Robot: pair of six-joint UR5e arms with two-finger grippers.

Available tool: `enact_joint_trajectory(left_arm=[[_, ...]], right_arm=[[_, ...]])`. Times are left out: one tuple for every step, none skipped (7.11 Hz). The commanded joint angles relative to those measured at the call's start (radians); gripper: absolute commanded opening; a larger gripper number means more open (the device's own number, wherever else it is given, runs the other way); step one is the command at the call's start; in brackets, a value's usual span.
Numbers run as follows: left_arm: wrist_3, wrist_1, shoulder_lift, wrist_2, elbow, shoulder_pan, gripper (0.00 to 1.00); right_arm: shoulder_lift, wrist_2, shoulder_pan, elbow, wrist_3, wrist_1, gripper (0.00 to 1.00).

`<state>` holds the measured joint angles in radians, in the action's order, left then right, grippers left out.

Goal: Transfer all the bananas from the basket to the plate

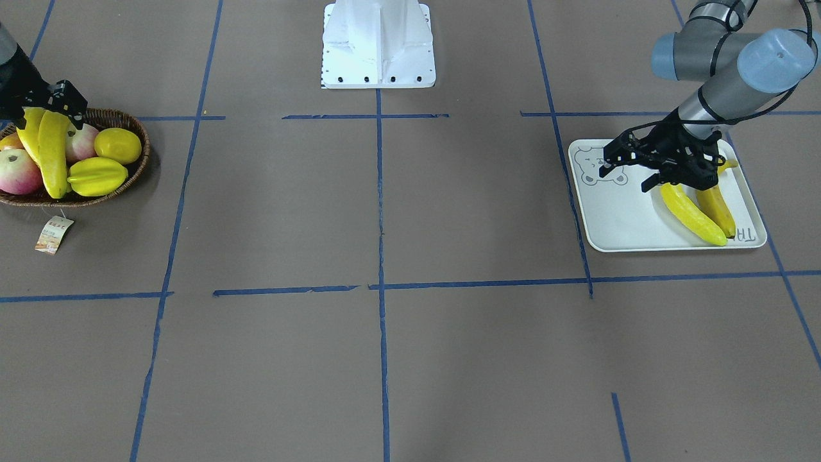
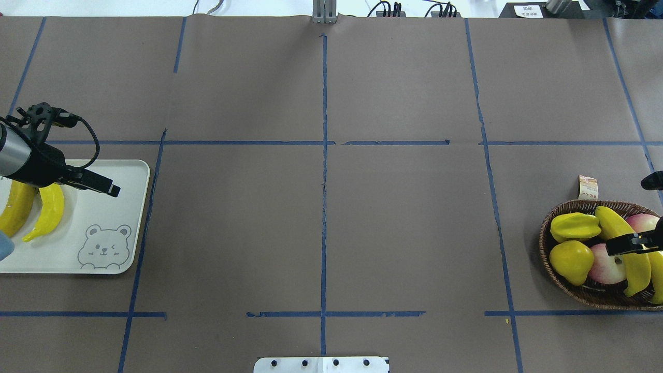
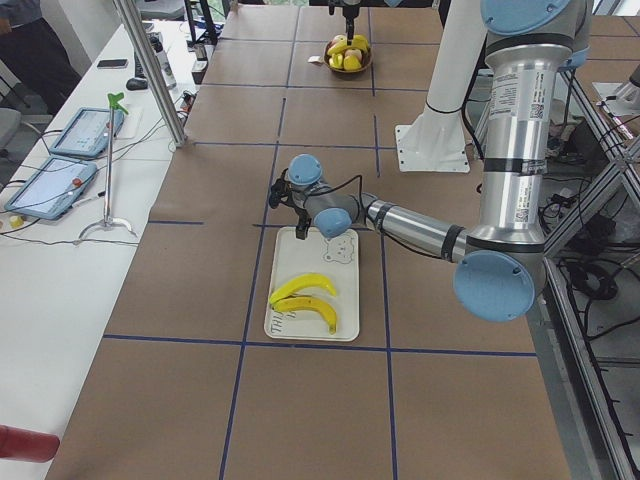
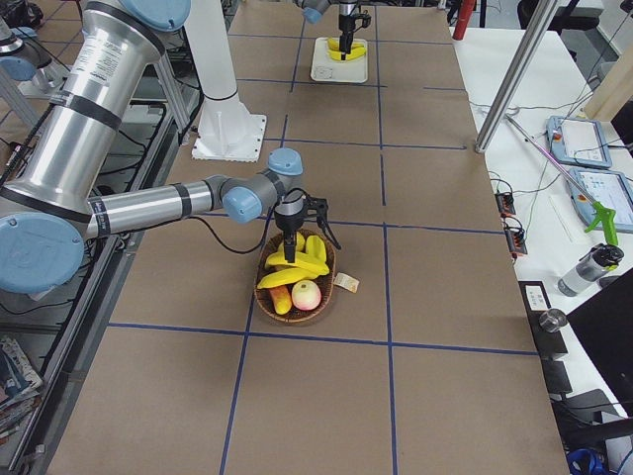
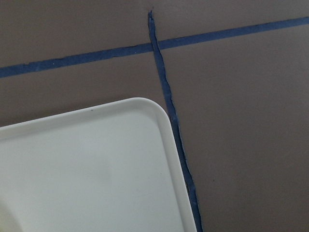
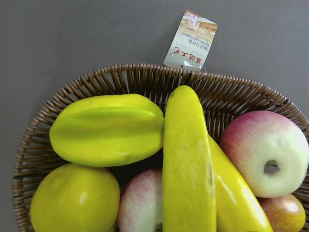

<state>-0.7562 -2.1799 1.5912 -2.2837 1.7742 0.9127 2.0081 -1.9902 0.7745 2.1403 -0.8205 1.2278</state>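
Two yellow bananas (image 1: 52,154) lie side by side in the brown wicker basket (image 1: 138,167). They lie in the middle of the right wrist view (image 6: 188,169). My right gripper (image 1: 51,119) is low over their far ends with its jaws apart and holds nothing. Two more bananas (image 1: 689,215), one of them darker, lie on the white bear-face plate (image 1: 616,218). My left gripper (image 1: 623,178) hovers just above the plate beside them, open and empty. The left wrist view shows only a bare corner of the plate (image 5: 96,169).
The basket also holds a ridged starfruit (image 1: 96,176), a round lemon-like fruit (image 1: 118,144) and pink apples (image 1: 19,170). Its paper tag (image 1: 54,234) lies on the table. The white robot base (image 1: 378,45) stands at the middle. Blue tape lines cross the brown table.
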Motion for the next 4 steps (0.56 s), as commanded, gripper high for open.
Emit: enact_joint_trajectory(left_arm=[[0.0,0.0,0.001,0.001,0.001,0.0,1.0],[0.001,0.0,0.001,0.001,-0.001,0.0,1.0],[0.0,0.0,0.001,0.001,0.001,-0.002,1.0],[0.0,0.0,0.0,0.001,0.001,-0.003,1.0]], right_arm=[[0.014,0.036,-0.076,0.001,-0.002,0.031,0.89],[0.018,0.036,-0.075,0.006,-0.002,0.038,0.69],[0.012,0.034,-0.075,0.009,-0.002,0.045,0.38],[0.009,0.034,-0.075,0.009,-0.002,0.045,0.25]])
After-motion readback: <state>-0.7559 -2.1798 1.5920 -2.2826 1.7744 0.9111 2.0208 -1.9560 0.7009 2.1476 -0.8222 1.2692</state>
